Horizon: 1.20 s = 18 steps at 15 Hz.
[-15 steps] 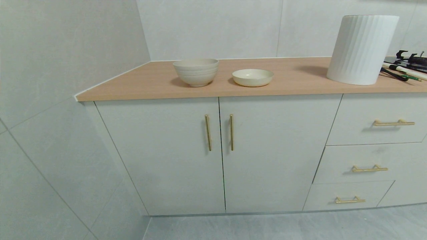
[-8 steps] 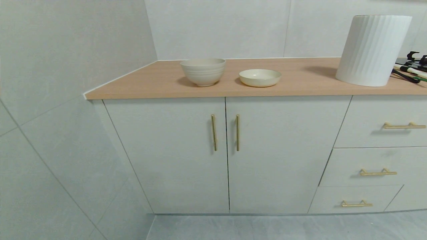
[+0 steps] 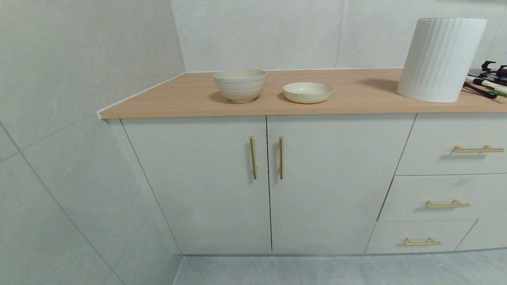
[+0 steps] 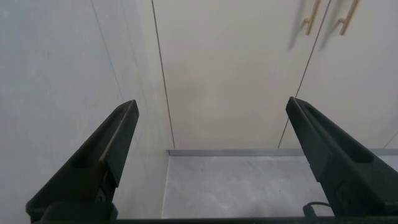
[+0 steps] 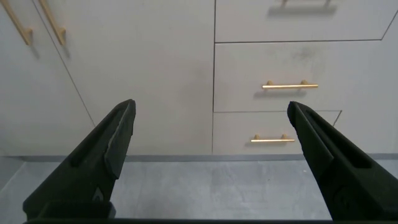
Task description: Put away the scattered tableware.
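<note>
The cabinet point(image 3: 198, 178) stands in the corner with both doors and its three drawers shut. Its wooden top serves as the desk point(image 3: 356, 87). At the desk's right end stands a tall white ribbed canister point(image 3: 441, 59); what it holds cannot be seen. Near the left end sits a ribbed bowl point(image 3: 239, 85), upright above the left door, its inside hidden at this angle. Just right of it, apart, lies a shallow cream dish point(image 3: 307, 92) showing bare glaze inside. Pens point(image 3: 485, 83) lie beyond the canister. The left tool point(image 4: 211, 106) hangs low before the left door, spread wide, holding nothing. The right tool point(image 5: 210, 104) faces the lower drawers, equally wide and unladen.
</note>
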{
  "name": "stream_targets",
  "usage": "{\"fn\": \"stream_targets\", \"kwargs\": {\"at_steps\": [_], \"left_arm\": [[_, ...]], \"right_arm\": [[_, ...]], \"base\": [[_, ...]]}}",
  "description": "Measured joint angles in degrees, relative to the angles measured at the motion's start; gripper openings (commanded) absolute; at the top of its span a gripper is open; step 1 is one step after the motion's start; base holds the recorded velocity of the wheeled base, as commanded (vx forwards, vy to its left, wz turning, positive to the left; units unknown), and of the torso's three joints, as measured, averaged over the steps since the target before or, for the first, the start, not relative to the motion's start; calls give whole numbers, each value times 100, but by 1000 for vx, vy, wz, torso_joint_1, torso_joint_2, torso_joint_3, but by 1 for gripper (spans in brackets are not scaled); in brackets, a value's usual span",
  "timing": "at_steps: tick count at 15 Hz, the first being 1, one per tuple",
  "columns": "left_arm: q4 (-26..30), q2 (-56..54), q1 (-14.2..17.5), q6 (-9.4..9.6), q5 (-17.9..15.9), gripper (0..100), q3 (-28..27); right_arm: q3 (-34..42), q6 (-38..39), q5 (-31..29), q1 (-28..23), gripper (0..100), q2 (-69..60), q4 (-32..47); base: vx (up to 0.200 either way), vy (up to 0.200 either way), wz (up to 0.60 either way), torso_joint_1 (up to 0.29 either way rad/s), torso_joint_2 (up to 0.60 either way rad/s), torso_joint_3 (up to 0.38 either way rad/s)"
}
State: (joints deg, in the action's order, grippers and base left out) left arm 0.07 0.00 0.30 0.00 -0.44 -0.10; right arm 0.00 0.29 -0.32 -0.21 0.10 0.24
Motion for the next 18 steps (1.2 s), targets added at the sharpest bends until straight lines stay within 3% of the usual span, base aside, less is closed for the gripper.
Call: {"fn": "stream_targets", "kwargs": {"at_steps": [10, 16, 18], "left_arm": [[2, 0, 5, 0, 0, 100, 0], [2, 0, 0, 0, 0, 100, 0], [0, 0, 0, 0, 0, 100, 0]], "right_arm": [[0, 6, -4, 7, 100, 0, 2], [0, 0, 0, 0, 100, 0, 0], [0, -2, 2, 5, 100, 0, 0]], "base": [[0, 0, 0, 0, 0, 0], [200, 0, 0, 0, 6, 4], [0, 0, 0, 0, 0, 0]]}}
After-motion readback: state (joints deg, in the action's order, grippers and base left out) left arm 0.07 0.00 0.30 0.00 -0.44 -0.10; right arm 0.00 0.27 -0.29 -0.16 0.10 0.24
